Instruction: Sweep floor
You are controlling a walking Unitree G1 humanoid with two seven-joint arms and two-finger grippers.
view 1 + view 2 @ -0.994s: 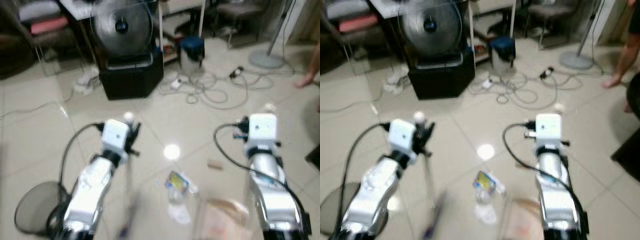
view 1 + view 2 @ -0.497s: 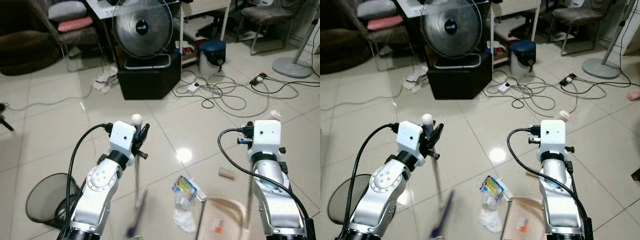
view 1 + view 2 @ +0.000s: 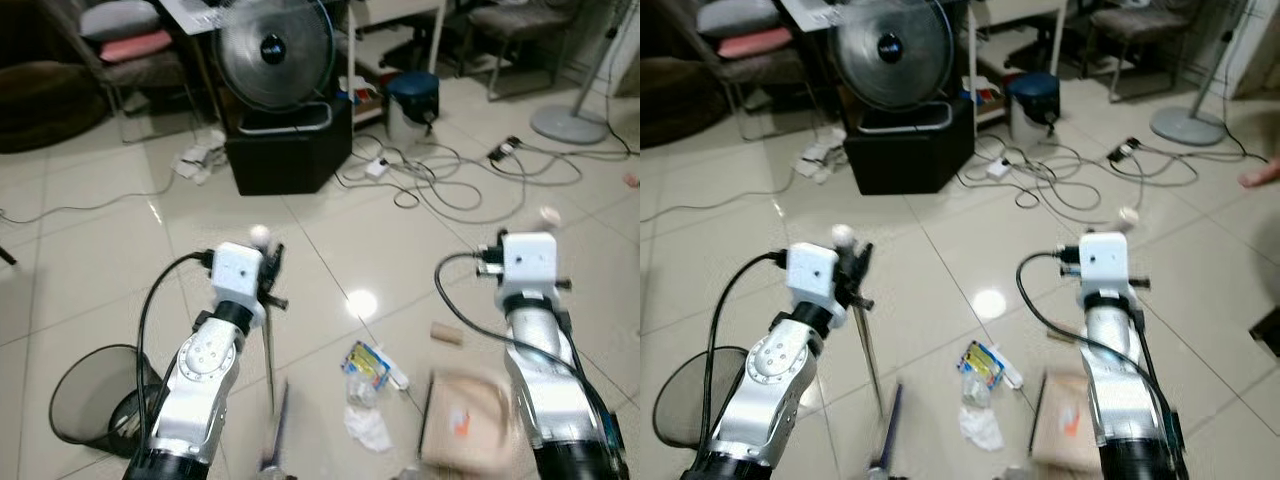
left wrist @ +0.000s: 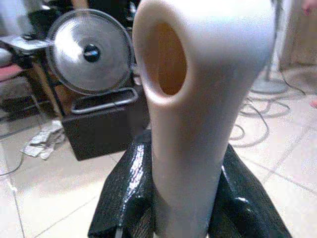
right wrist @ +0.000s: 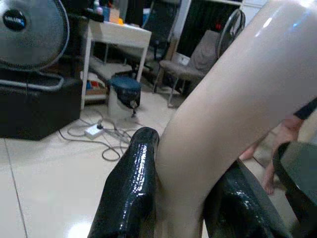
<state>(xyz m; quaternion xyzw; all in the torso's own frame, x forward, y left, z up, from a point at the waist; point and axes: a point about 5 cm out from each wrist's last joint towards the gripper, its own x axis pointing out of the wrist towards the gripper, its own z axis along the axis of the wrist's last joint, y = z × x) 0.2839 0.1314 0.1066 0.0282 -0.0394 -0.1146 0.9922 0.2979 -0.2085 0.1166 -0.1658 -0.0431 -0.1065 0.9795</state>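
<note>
Nearest, the left gripper (image 4: pixel 183 198) is clamped on the broom handle (image 4: pixel 198 99), the right gripper (image 5: pixel 181 198) on the dustpan handle (image 5: pixel 233 94). Ahead, the dustpan (image 3: pixel 462 420) sits just beside the litter (image 3: pixel 367 378) (wrappers). Beyond lie cables (image 3: pixel 450 180); a wide sweep could scatter litter there.

A lived-in room of a home, judging by the pale glossy floor tiles (image 3: pixel 90 250). Standing at the far side: a big round fan (image 3: pixel 272 50) on a black box (image 3: pixel 288 150), chairs (image 3: pixel 520 25), a white desk (image 3: pixel 1015 10). Lying loose: tangled cables (image 3: pixel 450 180), a crumpled cloth (image 3: pixel 200 163), wrappers (image 3: pixel 368 362). Sitting near: a mesh wastebasket (image 3: pixel 88 405).
</note>
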